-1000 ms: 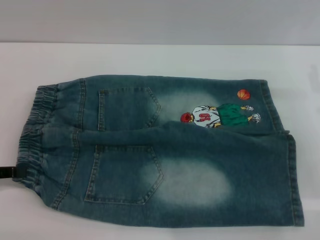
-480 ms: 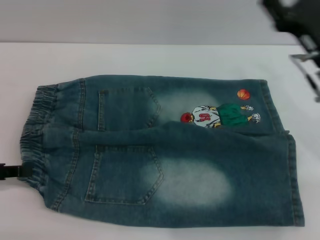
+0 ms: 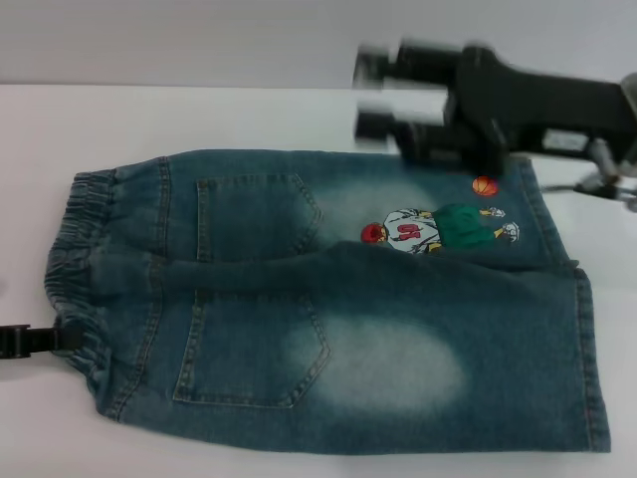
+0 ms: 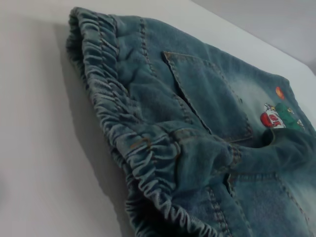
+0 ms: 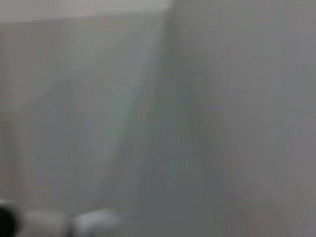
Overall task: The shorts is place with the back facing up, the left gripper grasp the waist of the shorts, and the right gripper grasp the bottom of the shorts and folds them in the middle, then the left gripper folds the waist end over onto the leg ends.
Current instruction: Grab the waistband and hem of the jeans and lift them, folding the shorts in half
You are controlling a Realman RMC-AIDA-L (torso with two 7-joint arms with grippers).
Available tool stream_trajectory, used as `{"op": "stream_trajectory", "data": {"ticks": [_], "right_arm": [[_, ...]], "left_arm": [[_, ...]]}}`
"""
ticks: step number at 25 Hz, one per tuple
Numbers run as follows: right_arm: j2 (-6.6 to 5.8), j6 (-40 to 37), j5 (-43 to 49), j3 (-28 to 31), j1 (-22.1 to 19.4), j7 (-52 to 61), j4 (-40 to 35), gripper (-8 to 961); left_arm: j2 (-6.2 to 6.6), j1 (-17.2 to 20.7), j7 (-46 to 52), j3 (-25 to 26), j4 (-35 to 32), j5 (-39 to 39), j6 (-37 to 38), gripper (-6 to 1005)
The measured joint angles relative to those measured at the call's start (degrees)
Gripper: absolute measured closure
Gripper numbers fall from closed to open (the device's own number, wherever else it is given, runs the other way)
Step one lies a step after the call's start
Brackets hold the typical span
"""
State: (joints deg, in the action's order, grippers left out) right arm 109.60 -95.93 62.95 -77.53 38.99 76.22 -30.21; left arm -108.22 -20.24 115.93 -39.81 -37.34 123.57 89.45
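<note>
Head view: the shorts (image 3: 328, 309) lie flat on the white table (image 3: 249, 115), back up, both pockets showing. The waist (image 3: 70, 269) is at the robot's left, the leg hems (image 3: 587, 349) at its right. The basketball-player print (image 3: 438, 229) sits on the far leg. The left gripper (image 3: 25, 342) is only a black tip at the picture's left edge, clamped on the near end of the waistband. The right gripper (image 3: 373, 95) is up in the air over the far edge of the shorts, blurred, fingers apart, holding nothing, well away from the hems.

Left wrist view: close on the puckered waistband (image 4: 118, 123), which stands a little proud of the table. No fingers visible here. The far pocket (image 4: 207, 94) and the print (image 4: 279, 116) lie beyond.

Right wrist view: only blurred table and wall, no shorts.

Judgement: this is the approach-to-grasp step. The right gripper wants to come down at the hem edge and pinch both layers near a corner. The left should keep its bite on the waistband.

Room: bare table along the far side and past the waist. The near edge and the hems run close to the frame border, so the margin there can't be seen.
</note>
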Motion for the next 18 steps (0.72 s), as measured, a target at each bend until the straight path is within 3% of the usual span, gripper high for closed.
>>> {"op": "stream_trajectory", "data": {"ticks": [5,10,18], "right_arm": [[-2.34,-12.2,21.0,10.7,3.0,6.6,-0.6,319],[-3.76,-23.1,38.3,17.8,3.8,9.4,-2.0,319],[-4.67,-26.3,56.2,25.4,1.9,10.1,-2.4,319]], "left_arm": [[-0.64,-0.1,-0.4,0.1,-0.3,-0.3,-0.1,940],[-1.26,-0.3,-0.5,0.5,-0.6,-0.4,-0.1,937],[-2.13,-0.5,-0.1,0.8,-1.4,-0.4,0.3,932]]}}
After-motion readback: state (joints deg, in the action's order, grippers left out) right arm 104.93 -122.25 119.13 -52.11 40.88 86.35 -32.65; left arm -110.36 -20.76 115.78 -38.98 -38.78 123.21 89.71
